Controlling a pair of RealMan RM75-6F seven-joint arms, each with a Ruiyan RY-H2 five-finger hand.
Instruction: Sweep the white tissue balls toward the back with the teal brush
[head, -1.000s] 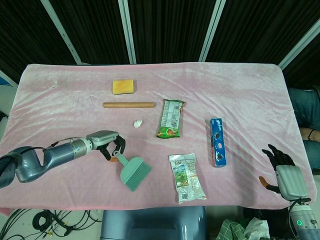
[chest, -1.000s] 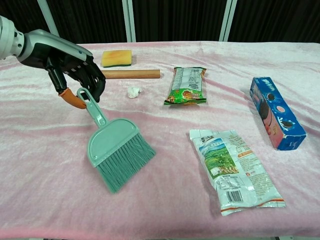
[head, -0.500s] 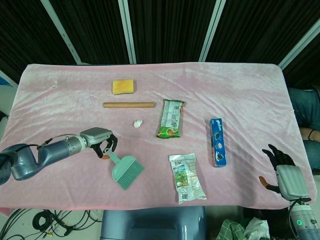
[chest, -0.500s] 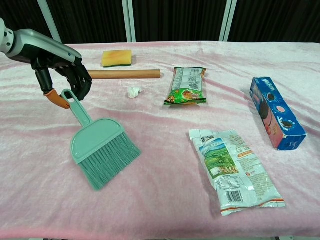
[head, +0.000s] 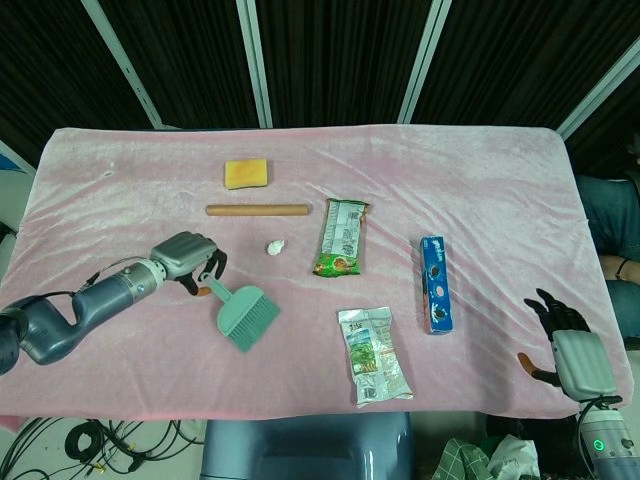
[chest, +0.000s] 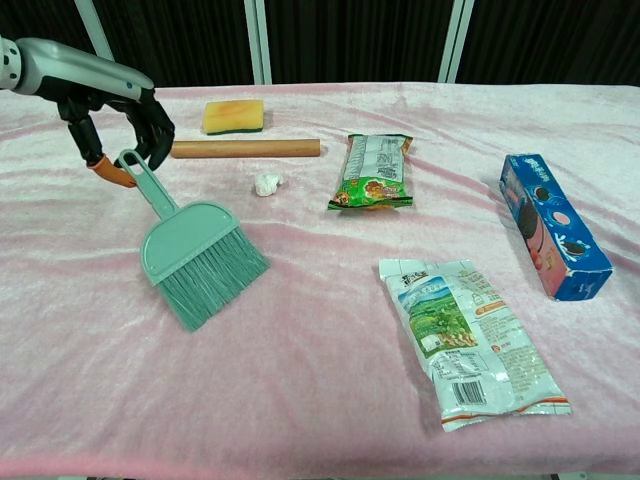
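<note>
The sweep looks barely begun. On the pink-covered worktop (head: 480, 180) the left hand (head: 190, 262) grips the handle of the teal brush (chest: 190, 255), whose bristles rest on the cloth near the front left, pointing toward the robot. The one clearly visible white tissue ball (chest: 267, 184) sits apart from the brush, just in front of the wooden stick (chest: 245, 148), not yet pushed back. The right hand (head: 562, 335) waits at the worktop's right edge, fingers spread and empty. A faint white speck far back left is too small to identify.
</note>
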